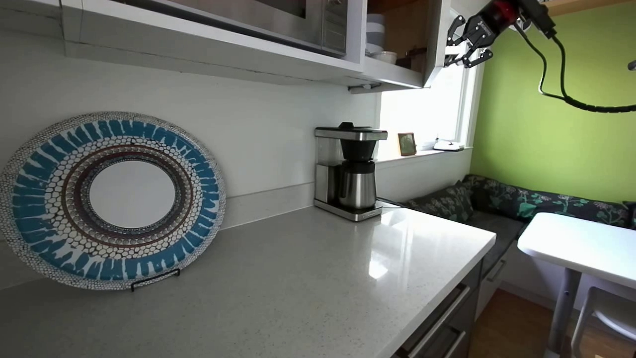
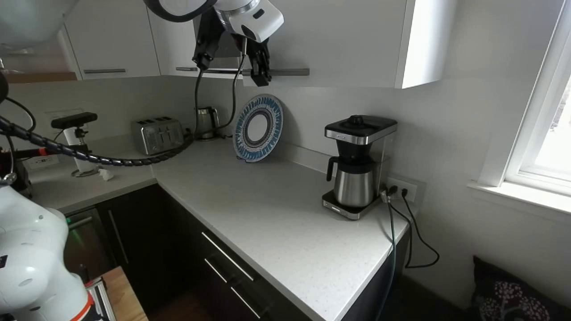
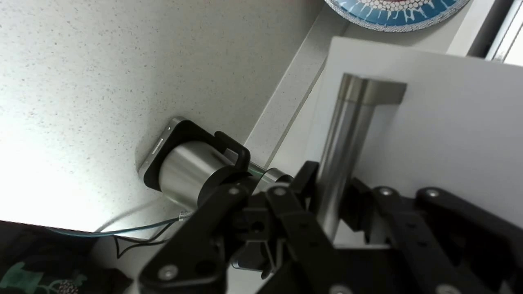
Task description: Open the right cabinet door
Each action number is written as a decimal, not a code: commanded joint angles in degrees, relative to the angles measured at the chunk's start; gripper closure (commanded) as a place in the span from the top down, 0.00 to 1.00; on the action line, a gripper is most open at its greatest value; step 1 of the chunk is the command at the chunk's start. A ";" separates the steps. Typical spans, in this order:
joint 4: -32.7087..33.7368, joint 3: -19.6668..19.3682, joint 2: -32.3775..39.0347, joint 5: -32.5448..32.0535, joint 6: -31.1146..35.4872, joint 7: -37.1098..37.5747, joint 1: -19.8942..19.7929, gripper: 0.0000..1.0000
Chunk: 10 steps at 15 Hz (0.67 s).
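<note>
The right cabinet door is a flat white panel that shows in both exterior views (image 1: 435, 44) (image 2: 343, 40) and in the wrist view (image 3: 441, 130). It stands ajar, and the light-brown cabinet interior (image 1: 400, 22) shows with white bowls inside. A metal bar handle (image 3: 347, 126) runs along its outer face; part of it also shows in an exterior view (image 2: 290, 72). My gripper (image 3: 331, 188) has its two fingers on either side of this bar, against it. The gripper also shows in both exterior views (image 1: 452, 52) (image 2: 261, 73), at the door's handle.
A coffee maker (image 1: 350, 174) stands on the counter (image 1: 278, 268) below the cabinet. A decorated round plate (image 1: 208, 199) leans on the wall. A steel-fronted appliance (image 1: 278, 22) sits left of the open compartment. A cable (image 2: 116, 160) hangs from the arm.
</note>
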 commanded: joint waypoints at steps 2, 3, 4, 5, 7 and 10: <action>0.89 0.03 1.03 -0.01 0.34 -0.14 -0.84 0.03; 1.76 -0.48 2.15 -0.26 0.70 -0.25 -1.22 0.03; 2.02 -0.91 2.54 -0.08 1.19 -0.73 -1.47 0.03; 2.83 -1.77 3.07 0.38 0.41 -1.55 -1.67 0.03; 4.74 -3.52 4.53 1.33 -0.32 -3.76 -2.03 0.03; 8.10 -6.52 7.19 3.10 -3.08 -8.11 -2.77 0.03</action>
